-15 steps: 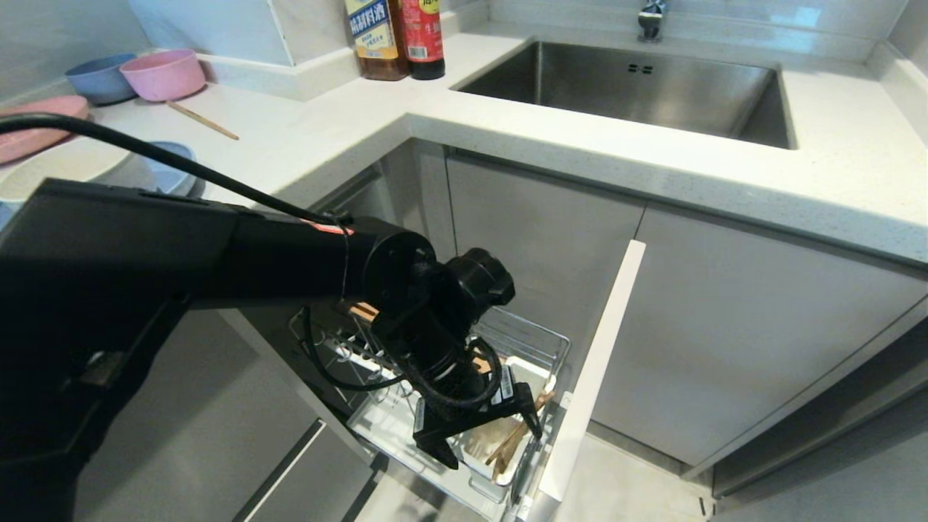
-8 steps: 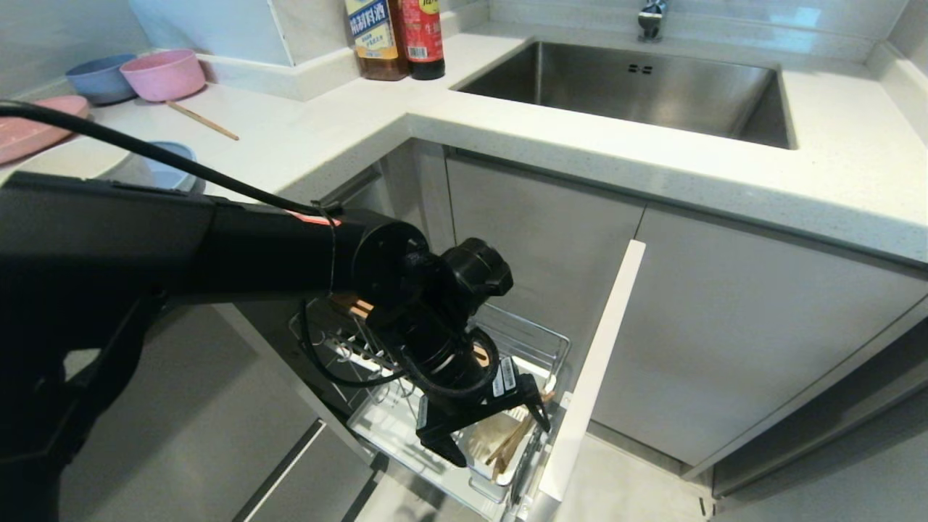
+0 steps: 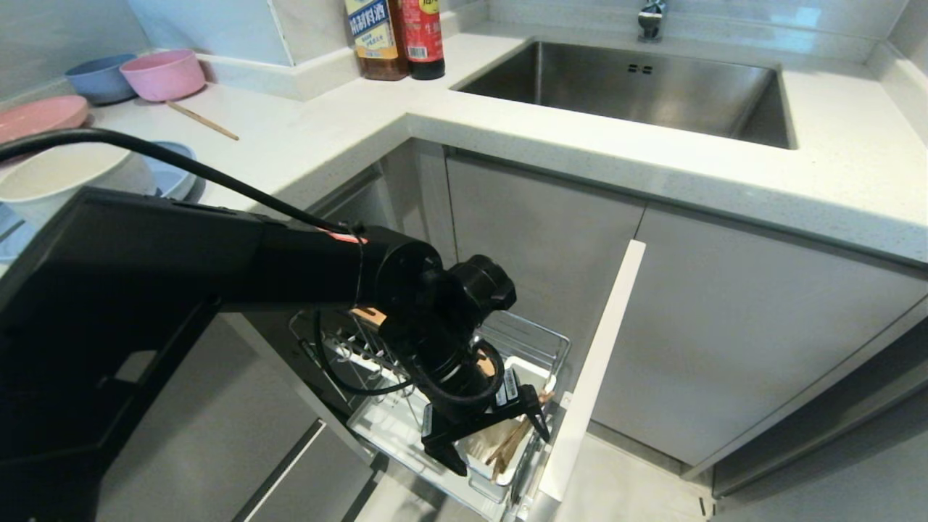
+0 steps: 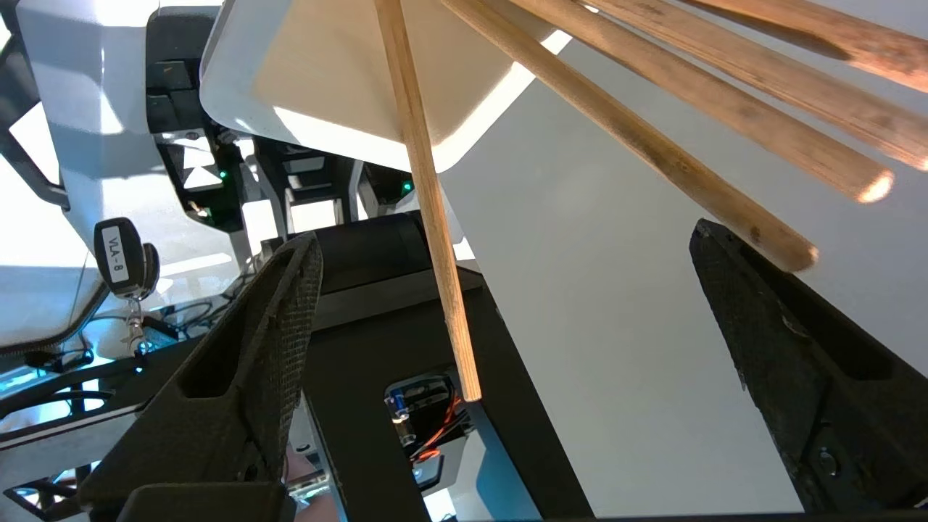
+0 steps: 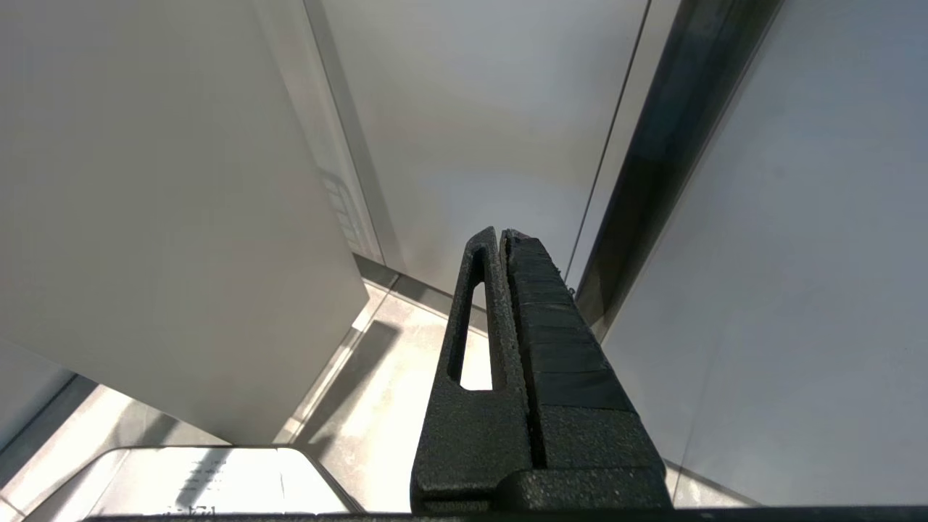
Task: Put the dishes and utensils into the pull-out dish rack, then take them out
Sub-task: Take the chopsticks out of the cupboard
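Chrome pull-out dish rack [image 3: 540,341] is sitting open below the counter [image 3: 348,138]; left gripper [image 3: 484,441] is hovering over its white utensil cup [image 3: 489,464] holding chopsticks [image 3: 511,444]. Left wrist view: fingers [image 4: 279,348] are spreading wide, gripping nothing, chopsticks [image 4: 428,196] between them. Right wrist view: right gripper [image 5: 507,250] is hanging with fingers pressed together, empty.
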Robot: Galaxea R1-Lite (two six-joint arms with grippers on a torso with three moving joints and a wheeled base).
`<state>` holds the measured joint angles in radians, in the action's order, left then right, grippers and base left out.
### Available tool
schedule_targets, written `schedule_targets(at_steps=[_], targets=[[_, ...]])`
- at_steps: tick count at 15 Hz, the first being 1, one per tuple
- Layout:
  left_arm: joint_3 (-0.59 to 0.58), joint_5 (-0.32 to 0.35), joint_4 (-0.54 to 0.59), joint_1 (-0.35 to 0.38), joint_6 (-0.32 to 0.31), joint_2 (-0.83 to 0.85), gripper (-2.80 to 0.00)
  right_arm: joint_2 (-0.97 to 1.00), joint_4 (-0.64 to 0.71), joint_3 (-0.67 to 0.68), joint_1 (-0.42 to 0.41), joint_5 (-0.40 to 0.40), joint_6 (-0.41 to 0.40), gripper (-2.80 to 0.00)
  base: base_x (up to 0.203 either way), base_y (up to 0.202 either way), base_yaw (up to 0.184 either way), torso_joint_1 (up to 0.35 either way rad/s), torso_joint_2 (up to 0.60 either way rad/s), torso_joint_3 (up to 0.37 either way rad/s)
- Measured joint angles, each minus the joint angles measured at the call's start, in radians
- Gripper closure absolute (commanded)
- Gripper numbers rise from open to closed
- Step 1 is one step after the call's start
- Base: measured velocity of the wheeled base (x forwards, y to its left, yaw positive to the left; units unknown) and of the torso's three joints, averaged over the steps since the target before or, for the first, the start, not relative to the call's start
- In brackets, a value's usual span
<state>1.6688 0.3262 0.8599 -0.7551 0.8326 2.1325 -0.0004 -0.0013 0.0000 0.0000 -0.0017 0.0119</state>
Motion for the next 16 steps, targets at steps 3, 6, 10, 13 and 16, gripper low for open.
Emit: schedule_targets(at_steps=[3, 6, 10, 13, 16], targets=[[-0.016, 0.0, 0.003, 0.005, 0.0, 0.008, -2.8, 0.0, 0.0, 0.0, 0.0, 0.0, 0.0, 0.0, 0.0, 0.0, 0.0, 0.0, 0.0, 0.0], [-0.022, -0.001, 0.005, 0.009, 0.001, 0.01, -2.8, 0.0, 0.0, 0.0, 0.0, 0.0, 0.0, 0.0, 0.0, 0.0, 0.0, 0.0, 0.0, 0.0], [-0.025, -0.003, 0.003, 0.015, 0.016, -0.006, -2.8, 0.0, 0.0, 0.0, 0.0, 0.0, 0.0, 0.0, 0.0, 0.0, 0.0, 0.0, 0.0, 0.0], [-0.019, -0.007, -0.001, 0.02, 0.02, -0.05, -2.8, 0.0, 0.0, 0.0, 0.0, 0.0, 0.0, 0.0, 0.0, 0.0, 0.0, 0.0, 0.0, 0.0], [-0.013, -0.006, -0.008, 0.039, 0.02, -0.073, -2.8, 0.0, 0.0, 0.0, 0.0, 0.0, 0.0, 0.0, 0.0, 0.0, 0.0, 0.0, 0.0, 0.0]])
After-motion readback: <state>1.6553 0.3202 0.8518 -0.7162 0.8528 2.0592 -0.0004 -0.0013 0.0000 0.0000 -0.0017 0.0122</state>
